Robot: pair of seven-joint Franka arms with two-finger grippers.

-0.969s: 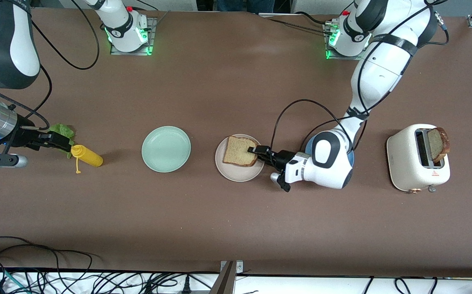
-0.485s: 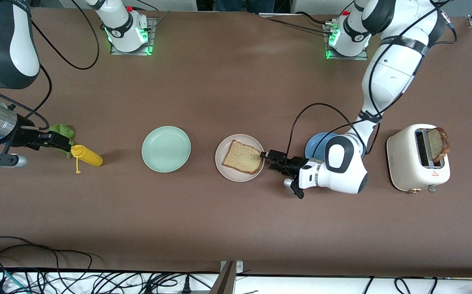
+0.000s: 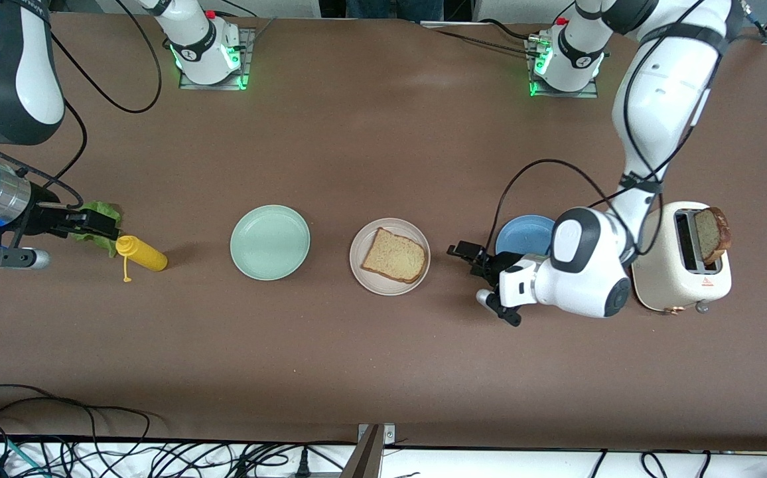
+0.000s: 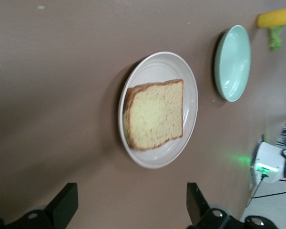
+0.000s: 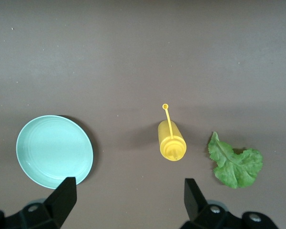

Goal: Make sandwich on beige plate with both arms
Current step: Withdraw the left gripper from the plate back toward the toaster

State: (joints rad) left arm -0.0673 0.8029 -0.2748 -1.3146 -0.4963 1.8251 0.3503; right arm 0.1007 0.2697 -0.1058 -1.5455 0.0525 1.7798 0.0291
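Beside the yellow bottle, whole lettuce leaf; half-hidden from front.

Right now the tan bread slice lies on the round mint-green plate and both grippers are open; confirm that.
Not quite. The tan bread slice lies on the round beige plate, as the front view shows; the mint-green plate holds nothing. The rest stands: the left gripper and the right gripper are both open.

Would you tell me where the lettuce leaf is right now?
The lettuce leaf lies on the table at the right arm's end, beside the yellow bottle, under the open right gripper.
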